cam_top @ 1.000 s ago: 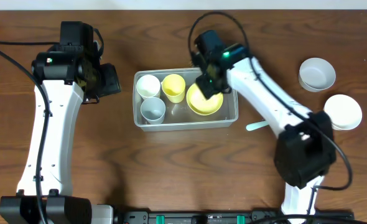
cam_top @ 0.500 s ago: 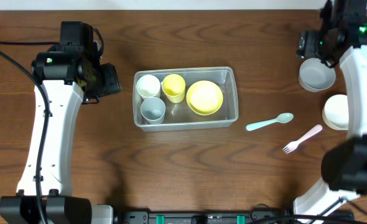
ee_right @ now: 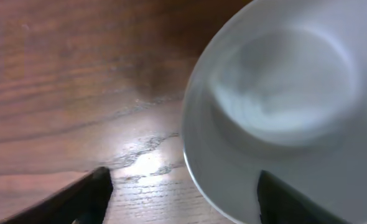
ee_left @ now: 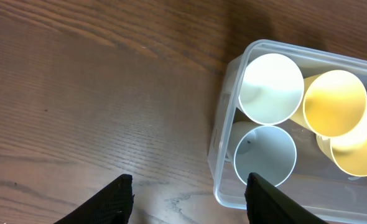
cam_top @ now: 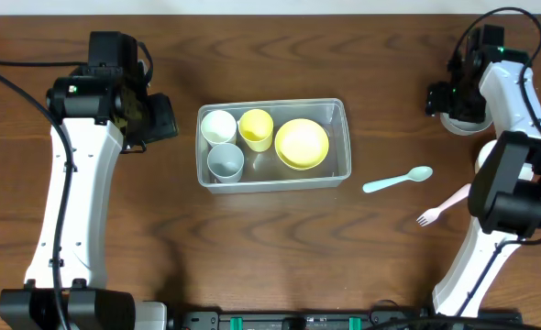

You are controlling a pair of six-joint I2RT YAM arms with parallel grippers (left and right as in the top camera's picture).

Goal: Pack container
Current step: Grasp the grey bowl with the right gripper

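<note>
Bench of dark brown wood carries everything. The clear rectangular plastic container sits well off to the left of the right jaws. It lies off to the right of the left jaws.

A second ago the right jaws hung over the round yellow plastic bowl inside the container. Now that bowl lies there alone and the right jaws have crossed to the round white bowl at the far right. They are spread wide and empty, one finger outside its rim and one over its hollow; I cannot tell whether they touch it. I judge the yellow bowl packed and the white bowl next.

The left jaws have not moved; they gape apart, holding nothing.

Beside the yellow bowl, and nearer the left jaws, stand a white cup, a yellow cup and a grey cup. A mint plastic spoon and a pink plastic fork lie unpacked on the bench, between the container and the right jaws.

No writing or brand is legible.
</note>
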